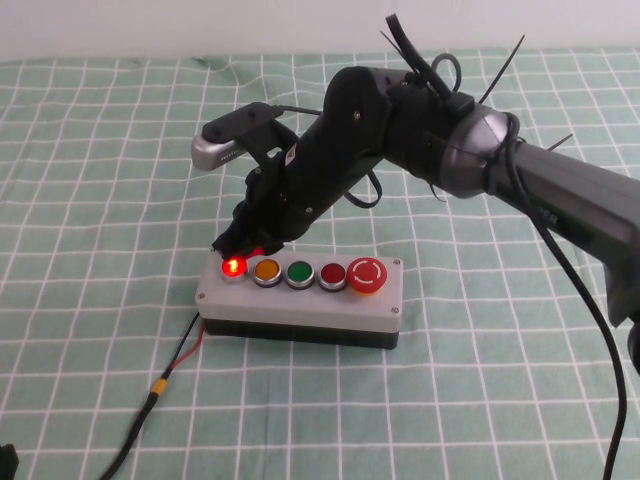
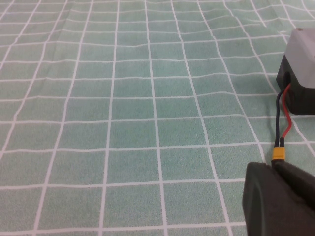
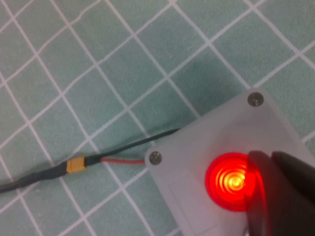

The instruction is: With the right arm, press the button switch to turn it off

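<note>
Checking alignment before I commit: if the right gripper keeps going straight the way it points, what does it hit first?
Most likely the glowing button switch: the right gripper hangs just above its rim. Contact isn't clear. The left gripper is parked off by the cable.

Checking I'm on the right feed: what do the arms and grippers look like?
Right arm: bulky black shell, grey metallic joint, silver module near its tip, loose black cables and zip ties. Right gripper, above the lit button switch: black fingers. Left gripper: only a matte black finger shows.
</note>
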Available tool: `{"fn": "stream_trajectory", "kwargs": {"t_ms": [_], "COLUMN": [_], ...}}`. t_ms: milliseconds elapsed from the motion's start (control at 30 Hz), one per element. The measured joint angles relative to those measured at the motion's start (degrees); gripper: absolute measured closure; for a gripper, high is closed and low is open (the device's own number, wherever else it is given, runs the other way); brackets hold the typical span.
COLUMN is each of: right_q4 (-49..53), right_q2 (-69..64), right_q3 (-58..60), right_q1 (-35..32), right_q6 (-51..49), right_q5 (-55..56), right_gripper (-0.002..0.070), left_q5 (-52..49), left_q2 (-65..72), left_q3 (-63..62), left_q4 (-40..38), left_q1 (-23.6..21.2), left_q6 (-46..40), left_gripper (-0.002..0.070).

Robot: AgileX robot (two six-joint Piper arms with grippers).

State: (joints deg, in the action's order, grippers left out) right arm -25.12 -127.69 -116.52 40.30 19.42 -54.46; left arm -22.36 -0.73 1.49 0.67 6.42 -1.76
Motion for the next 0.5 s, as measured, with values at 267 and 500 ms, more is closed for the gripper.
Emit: {"fn": "stream_trajectory", "kwargs": {"t_ms": [267,500], "right_q4": [1.37,2.78], "right_q2": [2.4,10.24], "right_q3": [-4.21,-8.43], "right_q1": [0.0,0.09], "right_q6": [0.0,0.0], "right_q5": [-3.04,-5.44], "right_gripper": [0.0692,0.0692], "left_q5": [0.0,0.0], "left_q2": [0.0,0.0], "left_q3": [0.0,0.0], "left_q4": [0.0,0.0], "left_q1": [0.0,0.0], "left_q6": [0.0,0.0], "left_gripper": [0.0678,0.0678]}}
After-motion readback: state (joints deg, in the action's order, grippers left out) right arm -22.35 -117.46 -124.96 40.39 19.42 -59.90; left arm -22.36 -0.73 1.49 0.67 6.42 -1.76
